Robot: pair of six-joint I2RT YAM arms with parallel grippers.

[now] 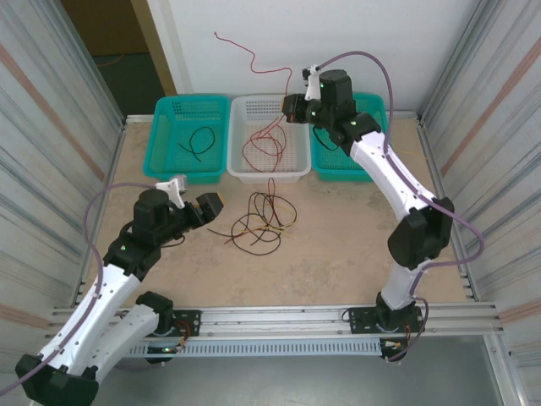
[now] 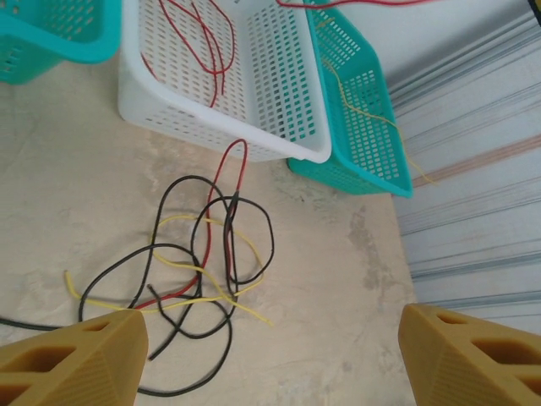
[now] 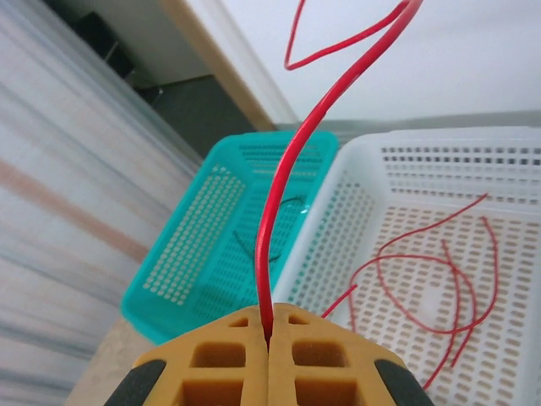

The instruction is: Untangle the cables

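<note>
The left gripper (image 1: 211,205), jaws spread, sits near a loose tangle of thin black, yellow and red cables (image 1: 262,222) on the beige table (image 1: 338,245). Farther off, the right gripper (image 3: 269,338) pinches one long red wire (image 3: 279,203) above the white perforated plastic basket (image 1: 266,174).

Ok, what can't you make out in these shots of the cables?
Top view: right arm covers most of the right teal basket.
Right wrist view: red cable cut off by the top edge.
Left wrist view: black cable runs off the left edge.
Top view: tangle crossings too thin.
</note>
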